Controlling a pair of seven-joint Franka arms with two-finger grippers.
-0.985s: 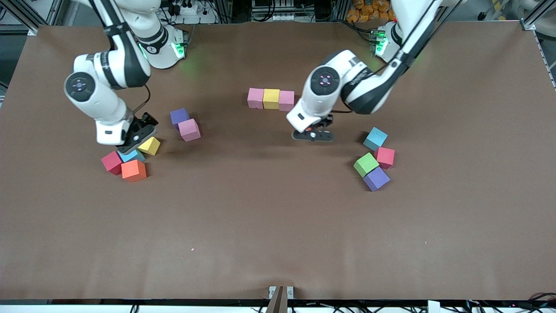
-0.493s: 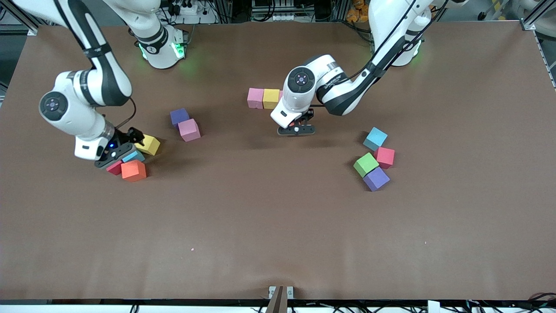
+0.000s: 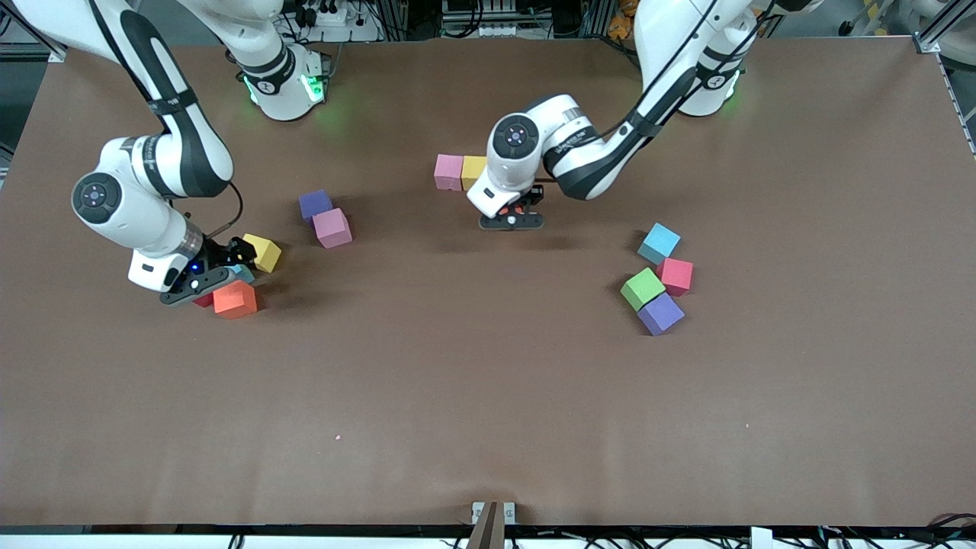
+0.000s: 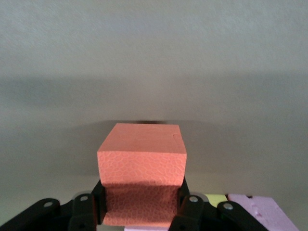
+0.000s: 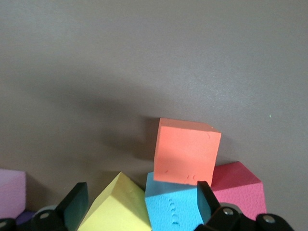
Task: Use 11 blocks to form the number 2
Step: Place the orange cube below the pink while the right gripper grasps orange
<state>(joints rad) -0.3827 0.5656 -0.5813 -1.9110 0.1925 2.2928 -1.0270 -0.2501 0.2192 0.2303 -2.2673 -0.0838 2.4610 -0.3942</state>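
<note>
The left arm bends low; its gripper (image 3: 512,222) has fingers (image 4: 188,208) clamped on an orange block (image 4: 142,179), beside the pink (image 3: 448,171) and yellow (image 3: 473,169) row blocks on the worktop (image 3: 488,381). Only the wrist view shows that block clearly. The right gripper (image 3: 200,283) is spread wide, its fingers (image 5: 204,199) flanking a blue block (image 5: 172,208), a second orange block (image 5: 186,151) just past the tips.

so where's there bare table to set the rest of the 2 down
Bare table runs from the pink-yellow row toward the front camera, bordered by the orange cube cluster and the green cube cluster. The left tool holds an orange block there. It is crowded around the right tool.
</note>
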